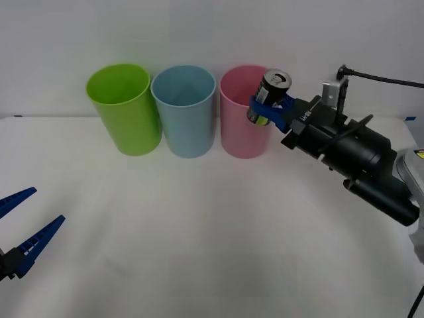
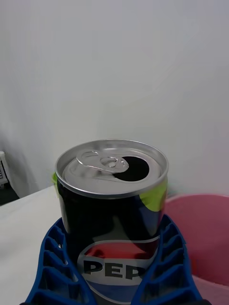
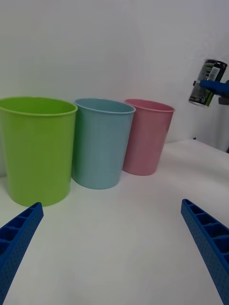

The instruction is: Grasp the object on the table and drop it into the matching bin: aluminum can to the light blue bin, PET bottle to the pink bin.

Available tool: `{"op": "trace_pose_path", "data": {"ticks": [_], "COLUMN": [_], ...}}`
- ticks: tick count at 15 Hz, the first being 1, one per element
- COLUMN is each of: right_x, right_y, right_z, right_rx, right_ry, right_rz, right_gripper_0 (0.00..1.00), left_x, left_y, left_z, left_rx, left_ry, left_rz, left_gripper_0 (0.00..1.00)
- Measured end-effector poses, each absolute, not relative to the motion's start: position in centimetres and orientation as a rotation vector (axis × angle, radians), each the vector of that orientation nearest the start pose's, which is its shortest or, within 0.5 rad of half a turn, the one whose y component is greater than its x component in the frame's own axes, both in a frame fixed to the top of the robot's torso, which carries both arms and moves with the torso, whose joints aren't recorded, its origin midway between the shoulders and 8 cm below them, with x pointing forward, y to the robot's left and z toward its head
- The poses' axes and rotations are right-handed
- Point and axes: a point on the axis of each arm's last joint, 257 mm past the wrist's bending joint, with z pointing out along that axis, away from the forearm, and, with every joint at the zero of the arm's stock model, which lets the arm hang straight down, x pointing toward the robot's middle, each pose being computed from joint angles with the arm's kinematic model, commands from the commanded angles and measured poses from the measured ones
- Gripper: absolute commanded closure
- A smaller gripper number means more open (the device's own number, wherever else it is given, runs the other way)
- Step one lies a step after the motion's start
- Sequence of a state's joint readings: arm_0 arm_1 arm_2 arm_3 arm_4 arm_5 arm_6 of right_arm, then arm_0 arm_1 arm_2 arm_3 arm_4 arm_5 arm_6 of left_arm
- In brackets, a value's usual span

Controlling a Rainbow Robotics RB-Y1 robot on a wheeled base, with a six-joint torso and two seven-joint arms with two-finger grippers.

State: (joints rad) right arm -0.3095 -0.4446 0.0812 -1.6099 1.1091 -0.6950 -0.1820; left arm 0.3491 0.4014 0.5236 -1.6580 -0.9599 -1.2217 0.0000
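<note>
can (image 1: pixel 270 97): held off the table, in the upper right of centre in the front view, tilted a little, silver top up with its opening showing; it overlaps the right rim of the pink bin (image 1: pixel 240 112) in that view; in the left wrist view the can (image 3: pixel 207 83) hangs in the air to the right of the pink bin, above rim height.
right gripper (image 1: pixel 266 109): blue fingers closed around the can's lower body, one on each side; black arm runs off to the right edge of the frame. in the right wrist view the fingers (image 2: pixel 52 267) hug the label, pink rim at lower right.
left gripper (image 1: pixel 25 225): lower left corner of the front view, well above the table, fingers spread wide, holding nothing.
bins: three in a row at the back of the table (image 1: pixel 199 232), upright; green bin (image 1: pixel 124 109) left, blue bin (image 1: pixel 185 109) middle, pink right; neighbours nearly touching.
</note>
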Motion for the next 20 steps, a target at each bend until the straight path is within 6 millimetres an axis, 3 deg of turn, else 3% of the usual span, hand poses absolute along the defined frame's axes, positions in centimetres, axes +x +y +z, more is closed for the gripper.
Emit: {"op": "trace_pose_path", "data": {"ticks": [7,11,16,20], "right_x": [57.5,60.9,63.0,63.5], "right_y": [-4.9,-1.3,2.7,6.2], "right_z": [-3.7,-2.6,-1.8,-1.1], "right_rx": [-0.654,-0.651,-0.636,-0.659], "right_ry": [1.282,1.302,1.324,1.336], "right_rz": [0.783,0.788,0.778,0.799], "right_gripper_0": [1.00,1.00,1.00,1.00], "left_x": [34.2,34.2,34.2,34.2], "left_y": [33.0,33.0,33.0,33.0], "left_z": [-16.9,-16.9,-16.9,-16.9], "left_rx": [0.465,0.465,0.465,0.465], "left_ry": [1.441,1.441,1.441,1.441], "left_rz": [-0.567,-0.567,-0.567,-0.567], "left_gripper_0": [0.00,0.00,0.00,0.00]}}
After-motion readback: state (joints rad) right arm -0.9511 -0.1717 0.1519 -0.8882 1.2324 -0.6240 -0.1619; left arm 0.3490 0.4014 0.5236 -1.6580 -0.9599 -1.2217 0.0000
